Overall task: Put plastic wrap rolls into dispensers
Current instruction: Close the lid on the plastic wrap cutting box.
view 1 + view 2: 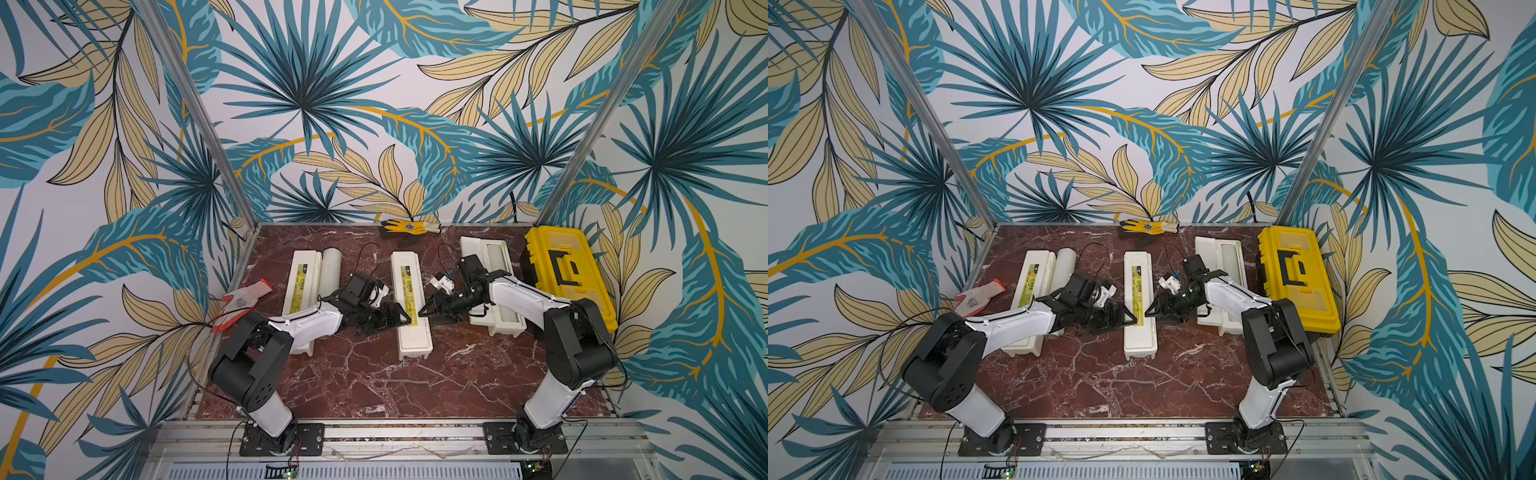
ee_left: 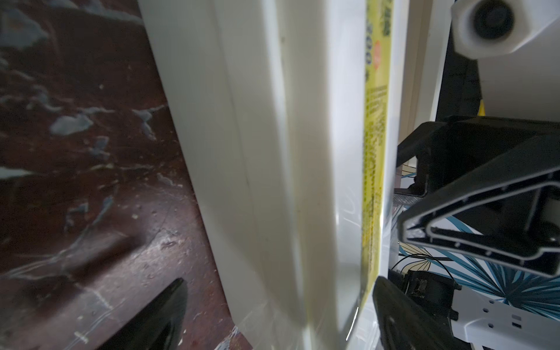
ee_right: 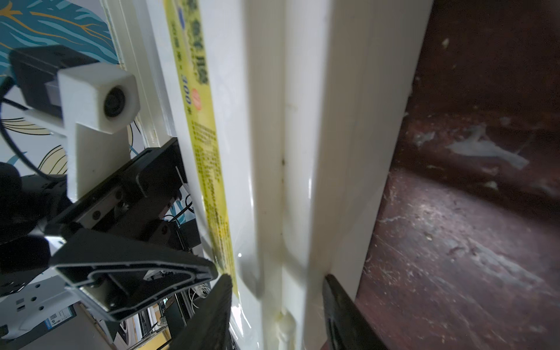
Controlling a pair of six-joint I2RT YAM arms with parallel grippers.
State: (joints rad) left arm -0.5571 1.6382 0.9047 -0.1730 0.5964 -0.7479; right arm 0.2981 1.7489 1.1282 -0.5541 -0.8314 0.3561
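Marble tabletop: dispenser between end effectors

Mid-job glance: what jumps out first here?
The left gripper and right gripper meet at the closed cream-white rectangular dispenser with a yellow label mid-table, on opposite long sides. The yellow-and-black plastic toolbox stands far right; beside it an open dispenser holds a translucent-white roll.

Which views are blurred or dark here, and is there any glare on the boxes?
In both top views: sharp, evenly lit, no glare. Left wrist view: the middle dispenser fills the frame, soft, its label smeared, a bright streak running down it; the table is dim. Right wrist view: same dispenser soft up close, table in shadow.
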